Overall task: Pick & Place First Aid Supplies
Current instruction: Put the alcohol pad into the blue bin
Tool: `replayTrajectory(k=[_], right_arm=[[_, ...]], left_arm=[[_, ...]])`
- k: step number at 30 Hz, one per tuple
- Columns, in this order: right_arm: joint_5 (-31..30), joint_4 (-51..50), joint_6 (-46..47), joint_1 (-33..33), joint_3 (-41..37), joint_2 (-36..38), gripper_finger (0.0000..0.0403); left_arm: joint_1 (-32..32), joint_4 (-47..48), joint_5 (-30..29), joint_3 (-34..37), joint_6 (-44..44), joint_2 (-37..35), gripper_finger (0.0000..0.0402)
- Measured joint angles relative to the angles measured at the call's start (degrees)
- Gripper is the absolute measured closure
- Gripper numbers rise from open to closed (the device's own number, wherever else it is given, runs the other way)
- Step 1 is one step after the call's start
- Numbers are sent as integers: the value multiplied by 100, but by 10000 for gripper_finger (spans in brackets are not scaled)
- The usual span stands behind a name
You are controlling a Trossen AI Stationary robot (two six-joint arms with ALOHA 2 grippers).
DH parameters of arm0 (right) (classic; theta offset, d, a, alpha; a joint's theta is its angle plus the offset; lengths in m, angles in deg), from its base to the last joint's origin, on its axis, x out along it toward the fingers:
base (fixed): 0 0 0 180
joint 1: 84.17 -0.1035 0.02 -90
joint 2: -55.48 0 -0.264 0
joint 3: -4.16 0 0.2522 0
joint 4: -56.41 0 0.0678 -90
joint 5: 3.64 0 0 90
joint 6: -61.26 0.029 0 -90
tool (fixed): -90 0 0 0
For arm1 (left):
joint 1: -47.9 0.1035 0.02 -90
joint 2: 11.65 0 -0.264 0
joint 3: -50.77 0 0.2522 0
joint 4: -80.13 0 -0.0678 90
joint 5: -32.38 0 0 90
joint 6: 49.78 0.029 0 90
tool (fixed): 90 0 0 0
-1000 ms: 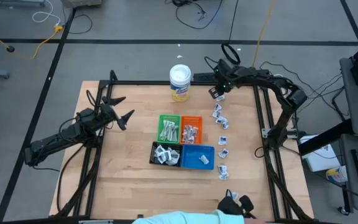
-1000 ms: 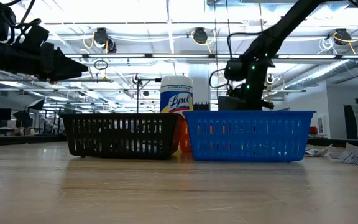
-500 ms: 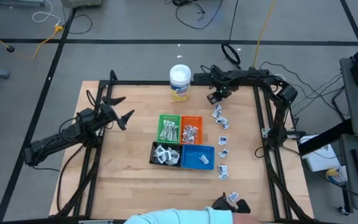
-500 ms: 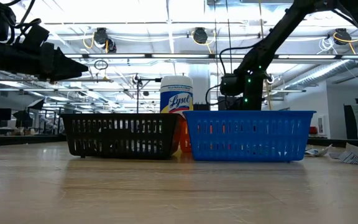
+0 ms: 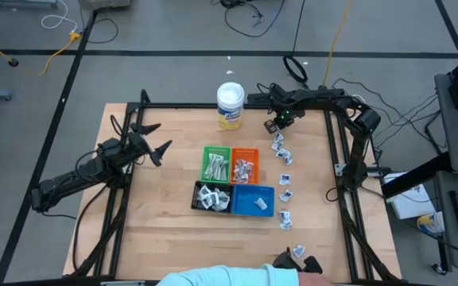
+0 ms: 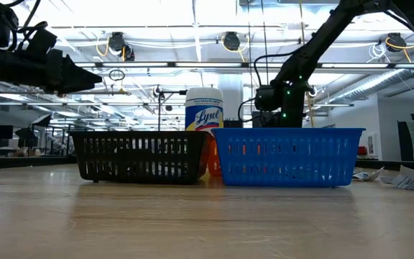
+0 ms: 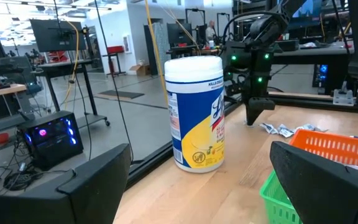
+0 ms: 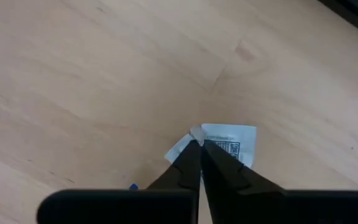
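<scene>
A small flat white packet with dark print hangs pinched by one corner in the right end effector, clenched on it, far right above the wooden tabletop. That thin grip could slip during carry toward the coloured plastic trays. Left end effector waits spread, far left.

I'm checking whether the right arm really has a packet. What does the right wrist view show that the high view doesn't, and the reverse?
Only the right wrist view shows the right gripper with its fingers shut on a small white packet above bare wood.

Only the high view shows the layout: the loose packets in a line right of the four trays, the tub, and the left gripper, open, waiting at the table's left.

Both show the right gripper over the wooden table.
</scene>
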Motion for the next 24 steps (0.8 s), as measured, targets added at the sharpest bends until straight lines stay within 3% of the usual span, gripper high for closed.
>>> replayTrajectory(k=[12,18,24], right_arm=[[-259,-857,185,-166,163,1085,402],[-624,-1274,715,-514,190,1519,402],[-486,-1512,887,-1061,190,1595,403]], left_arm=[[1,0,0,0,1,0,9],[1,1,0,-2,-1,-1,9],[0,1,0,0,0,0,9]])
